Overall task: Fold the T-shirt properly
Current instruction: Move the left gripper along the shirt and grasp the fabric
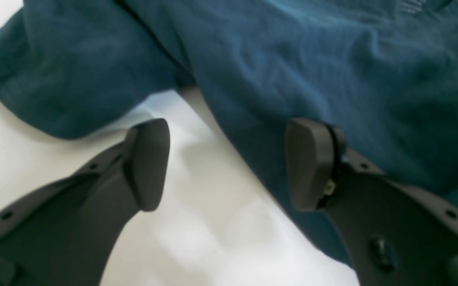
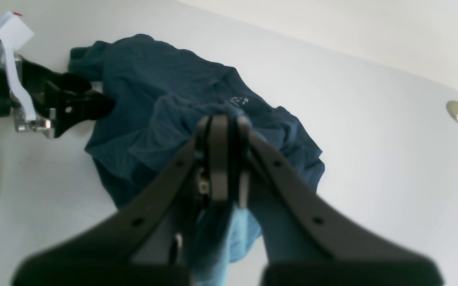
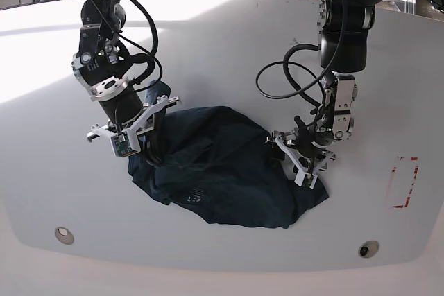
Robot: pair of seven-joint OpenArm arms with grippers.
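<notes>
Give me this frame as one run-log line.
T-shirt: crumpled heap on table | right gripper: shut on T-shirt, lifting a fold | left gripper: open at shirt edge | fold not yet begun

The shirt (image 3: 222, 171) is dark blue all over, with no pattern. It has a tiny pale print (image 2: 239, 101) on it. The table (image 3: 229, 53) is plain white. Both hands are dark grey: the left hand (image 1: 227, 165) and the right hand (image 2: 224, 159). A red outline (image 3: 404, 183) is marked on the table. Two small round tan caps (image 3: 64, 234) sit in the table.
</notes>
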